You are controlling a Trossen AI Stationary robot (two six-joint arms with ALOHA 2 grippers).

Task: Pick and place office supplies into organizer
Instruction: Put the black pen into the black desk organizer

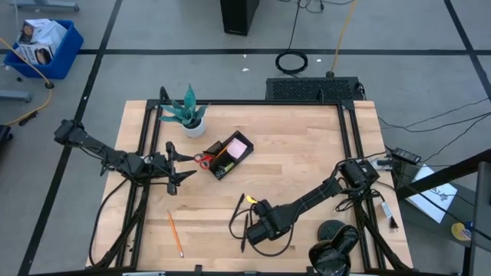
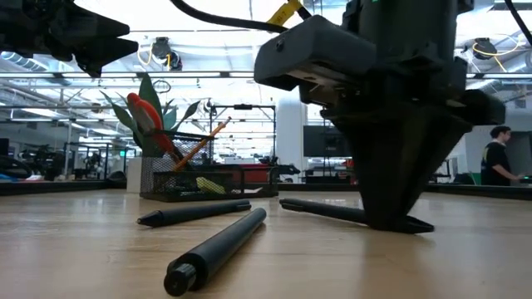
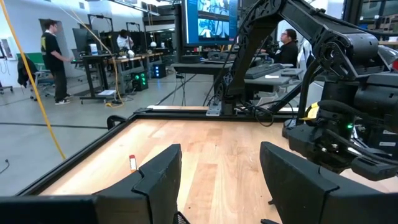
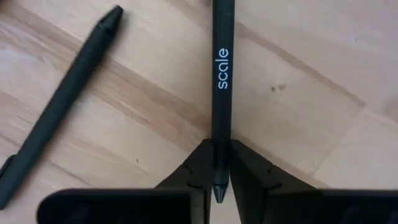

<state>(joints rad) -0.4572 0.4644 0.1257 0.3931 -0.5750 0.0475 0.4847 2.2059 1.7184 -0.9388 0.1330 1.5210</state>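
Three black pens lie on the wood table near its front: one, a nearer one, and a third printed "scale". My right gripper points down over that third pen, shut on it. The black mesh organizer stands mid-table and holds red-handled scissors, a pink sticky pad and a pencil. An orange pencil lies flat at the front left. My left gripper hovers level and open, left of the organizer, with nothing between its fingers. My right gripper pinches the "scale" pen between its two fingers, close to the pen's pointed end. The fingers come from above, pointing down, one on each side of the shaft. The pen lies flat on the table.
A potted green plant stands at the far left, behind the organizer. A black frame rail runs along the table's far edge and sides. Bare wood lies right of the organizer. People stand at desks in the room beyond.
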